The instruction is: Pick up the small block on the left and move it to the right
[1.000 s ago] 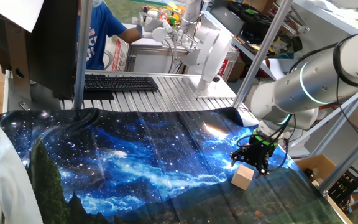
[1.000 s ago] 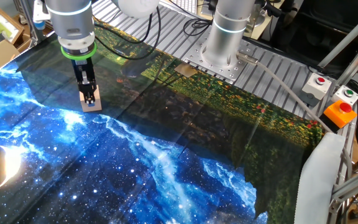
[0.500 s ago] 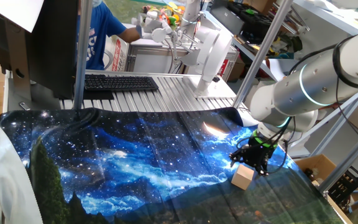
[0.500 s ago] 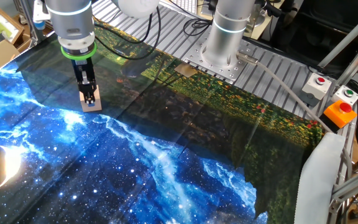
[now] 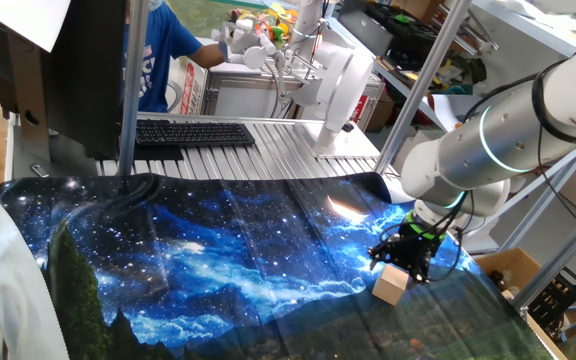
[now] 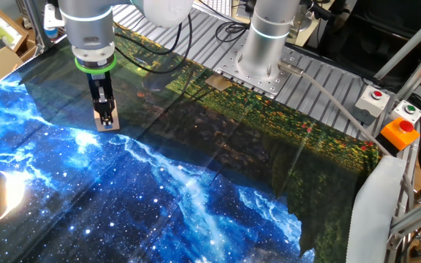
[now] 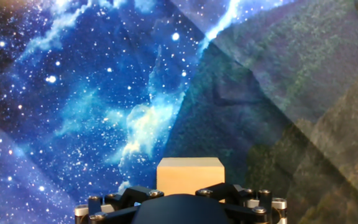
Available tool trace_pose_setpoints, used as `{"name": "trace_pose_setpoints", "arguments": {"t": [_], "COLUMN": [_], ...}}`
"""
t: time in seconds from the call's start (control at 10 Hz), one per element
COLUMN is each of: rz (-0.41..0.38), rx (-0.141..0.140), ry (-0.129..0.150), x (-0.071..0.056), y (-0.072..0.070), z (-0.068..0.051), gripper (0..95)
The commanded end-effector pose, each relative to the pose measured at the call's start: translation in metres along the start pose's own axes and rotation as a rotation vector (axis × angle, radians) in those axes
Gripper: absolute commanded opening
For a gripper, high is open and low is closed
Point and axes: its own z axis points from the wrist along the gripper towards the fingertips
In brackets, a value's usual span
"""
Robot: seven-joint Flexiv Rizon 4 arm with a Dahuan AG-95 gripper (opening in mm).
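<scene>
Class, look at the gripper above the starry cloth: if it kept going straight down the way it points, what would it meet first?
Most likely the small block, which sits directly under the gripper; how close they already are is unclear.

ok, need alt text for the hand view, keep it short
A small tan wooden block sits at the bottom centre of the frame, just past the dark pincer housing at the lower edge. It rests on a printed cloth, starry blue on the left and dark mossy green on the right. The pincer's fingers cannot be made out.

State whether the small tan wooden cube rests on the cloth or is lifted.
Resting: the small tan wooden cube sits flat on the galaxy-print cloth, no gap beneath.
</scene>
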Motion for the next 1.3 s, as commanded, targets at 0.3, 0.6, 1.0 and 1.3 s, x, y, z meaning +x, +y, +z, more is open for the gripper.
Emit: {"name": "trace_pose_setpoints", "arguments": {"t": [0.3, 0.6, 1.0, 1.3], "rz": [-0.003, -0.016, -0.037, -0.064], "rx": [-0.017, -0.017, -0.02, -0.022], "ry": [0.007, 0.007, 0.008, 0.016], "x": [-0.003, -0.003, -0.003, -0.005], "y": [-0.001, -0.002, -0.002, 0.003], "z": [0.001, 0.001, 0.001, -0.013], "gripper": [0.0, 0.0, 0.0, 0.0]}}
